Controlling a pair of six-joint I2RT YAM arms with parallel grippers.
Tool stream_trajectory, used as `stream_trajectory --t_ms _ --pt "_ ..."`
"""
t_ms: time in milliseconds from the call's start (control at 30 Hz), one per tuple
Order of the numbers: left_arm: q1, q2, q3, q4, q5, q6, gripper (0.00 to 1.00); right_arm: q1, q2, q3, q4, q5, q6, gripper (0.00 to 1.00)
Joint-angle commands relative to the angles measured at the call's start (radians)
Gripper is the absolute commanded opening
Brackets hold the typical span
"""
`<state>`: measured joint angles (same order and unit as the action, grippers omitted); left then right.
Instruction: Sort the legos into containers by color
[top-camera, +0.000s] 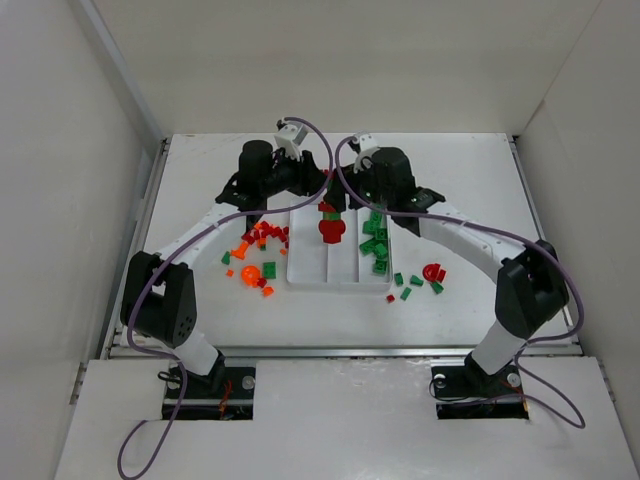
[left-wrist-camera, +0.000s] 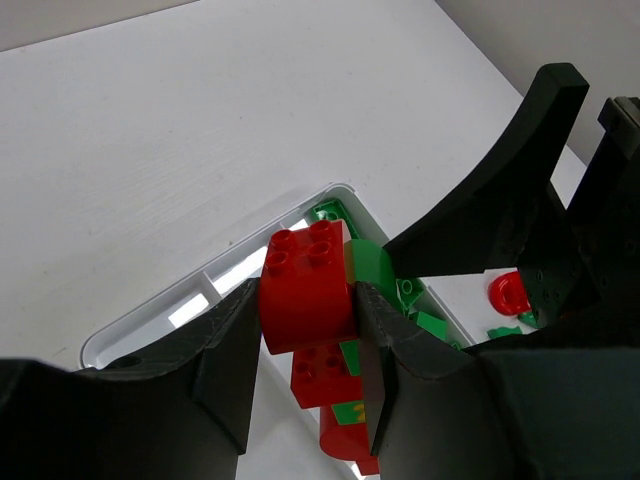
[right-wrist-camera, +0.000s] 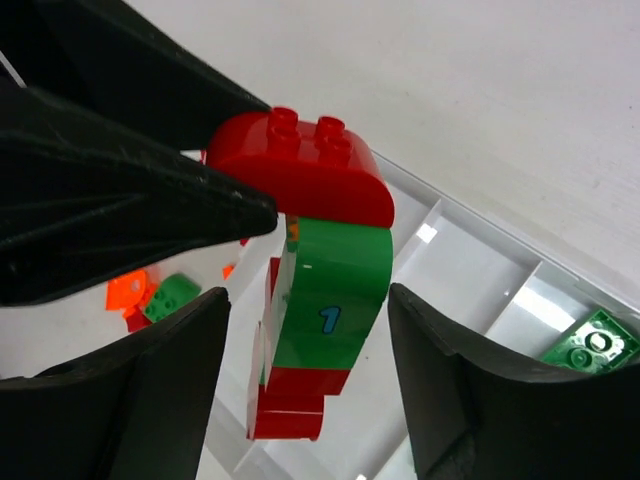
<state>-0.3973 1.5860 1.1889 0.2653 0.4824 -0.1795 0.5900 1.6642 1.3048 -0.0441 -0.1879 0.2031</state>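
A stack of joined bricks (top-camera: 331, 228) hangs over the middle compartment of the white tray (top-camera: 305, 262). My left gripper (left-wrist-camera: 307, 300) is shut on its top piece, a red curved brick (left-wrist-camera: 300, 270). Below that sit a green curved brick marked "1" (right-wrist-camera: 335, 290) and more red bricks (right-wrist-camera: 290, 405). My right gripper (right-wrist-camera: 308, 300) is open, its jaws on either side of the green brick and apart from it. In the top view the left gripper (top-camera: 321, 176) and the right gripper (top-camera: 347, 205) meet above the tray's far end. Several green legos (top-camera: 376, 245) lie in the right compartment.
Orange and red legos (top-camera: 262, 238) lie loose left of the tray, with a green brick (top-camera: 270, 268) and an orange round piece (top-camera: 249, 274). Green pieces (top-camera: 412, 284) and a red piece (top-camera: 434, 271) lie right of the tray. White walls enclose the table.
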Motion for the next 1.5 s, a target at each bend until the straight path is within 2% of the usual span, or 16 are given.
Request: stream_trajectory --t_ms 0,67,100,200,300,400,433,500,767,900,1200,1300,1333,1467 --pt "-0.002 -0.061 0.028 0.066 0.008 -0.021 0.0 0.007 0.011 0.07 0.053 0.005 0.009 0.69" --pt "-0.002 -0.061 0.018 0.066 0.019 -0.021 0.0 0.007 0.04 0.079 0.053 -0.005 0.009 0.63" --pt "-0.002 -0.061 0.018 0.066 0.019 -0.031 0.0 0.007 0.049 0.089 0.053 -0.005 0.018 0.55" --pt "-0.002 -0.061 0.018 0.075 0.01 -0.031 0.0 0.007 0.08 0.114 0.053 -0.028 0.018 0.41" --pt "-0.002 -0.061 0.018 0.075 0.019 -0.04 0.0 0.007 0.104 0.125 0.053 -0.056 0.027 0.32" --pt "-0.002 -0.061 0.018 0.075 0.019 -0.051 0.0 0.007 0.104 0.134 0.053 -0.056 0.027 0.16" --pt "-0.002 -0.061 0.018 0.075 0.019 -0.051 0.0 0.007 0.104 0.134 0.053 -0.056 0.027 0.07" --pt "-0.002 -0.061 0.018 0.075 0.019 -0.051 0.0 0.007 0.104 0.134 0.053 -0.056 0.027 0.0" --pt "0.008 -0.041 0.066 0.109 -0.099 -0.051 0.0 0.007 0.01 0.085 0.053 -0.036 0.039 0.0" --pt "0.029 -0.041 0.087 0.12 -0.111 -0.04 0.0 -0.03 -0.064 0.05 0.053 0.024 0.068 0.0" --pt "0.038 -0.041 0.055 0.06 -0.05 0.066 0.0 -0.14 -0.256 -0.025 -0.071 0.303 0.111 0.0" --pt "0.029 -0.041 -0.003 0.043 0.008 0.181 0.0 -0.168 -0.314 -0.044 -0.102 0.361 0.111 0.0" --pt "0.019 -0.041 -0.014 0.026 0.039 0.293 0.0 -0.18 -0.328 -0.055 -0.102 0.379 0.102 0.0" --pt "-0.058 -0.015 -0.038 -0.089 0.053 0.518 0.02 -0.191 -0.385 -0.075 -0.102 0.407 0.093 0.0"
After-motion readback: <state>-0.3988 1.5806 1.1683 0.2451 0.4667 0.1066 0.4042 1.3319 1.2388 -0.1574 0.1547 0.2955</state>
